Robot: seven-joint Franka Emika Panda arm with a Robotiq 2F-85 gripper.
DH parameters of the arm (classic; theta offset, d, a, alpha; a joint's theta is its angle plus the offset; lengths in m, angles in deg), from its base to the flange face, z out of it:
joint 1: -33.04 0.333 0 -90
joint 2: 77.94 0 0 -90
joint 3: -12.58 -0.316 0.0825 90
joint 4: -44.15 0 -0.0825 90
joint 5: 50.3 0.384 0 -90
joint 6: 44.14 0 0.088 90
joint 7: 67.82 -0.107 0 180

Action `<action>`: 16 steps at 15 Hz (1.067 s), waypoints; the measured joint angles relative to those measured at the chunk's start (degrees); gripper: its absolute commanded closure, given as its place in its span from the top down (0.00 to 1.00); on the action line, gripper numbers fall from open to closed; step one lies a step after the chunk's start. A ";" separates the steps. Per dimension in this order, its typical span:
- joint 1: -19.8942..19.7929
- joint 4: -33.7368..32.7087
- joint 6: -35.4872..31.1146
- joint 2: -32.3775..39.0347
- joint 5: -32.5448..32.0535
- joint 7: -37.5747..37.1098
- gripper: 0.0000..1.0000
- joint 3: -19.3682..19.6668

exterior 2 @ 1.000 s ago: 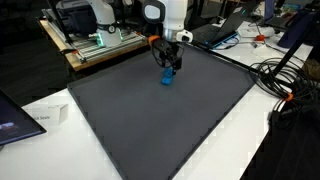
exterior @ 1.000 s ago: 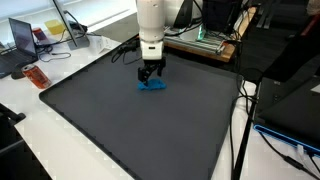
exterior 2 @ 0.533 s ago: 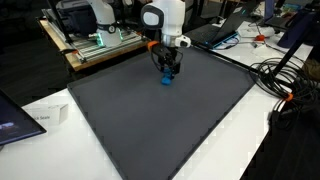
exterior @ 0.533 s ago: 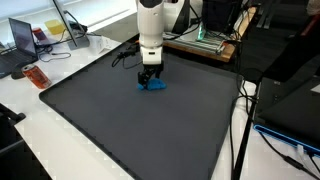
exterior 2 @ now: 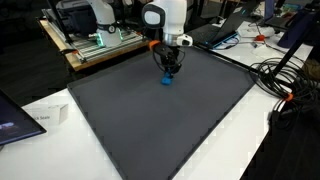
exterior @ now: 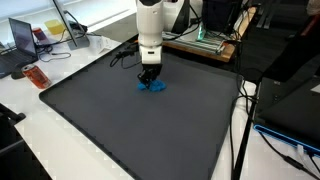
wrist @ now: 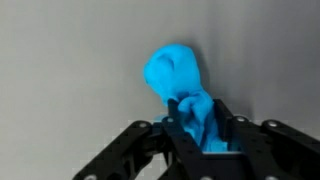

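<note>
Wrist view: the claw [wrist: 203,122] pinched the near end of the blue lump [wrist: 175,72], its dark fingers [wrist: 181,112] pressed against both sides.
Blue lump: lay on the dark mat [wrist: 70,60], with its rounded end reaching out past the fingertips.
Exterior views: the arm stood upright over the lump [exterior: 156,88], in the mat's far half.
Surroundings: a white table [exterior: 30,115] framed the mat; a laptop [exterior: 20,36] stood near one corner and cables [exterior 2: 285,80] lay beside it.

**Loads of room on the mat**

The dark mat [exterior: 120,130] is wide open on every side, with only the blue lump [exterior: 153,87] sitting on it. Clutter hugs the edges: cables [exterior 2: 285,85], wooden bench [exterior 2: 100,48], laptop [exterior: 20,38].
</note>
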 measured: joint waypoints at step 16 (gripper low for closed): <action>-2.00 -0.59 0.25 0.14 1.97 5.45 0.37 -2.50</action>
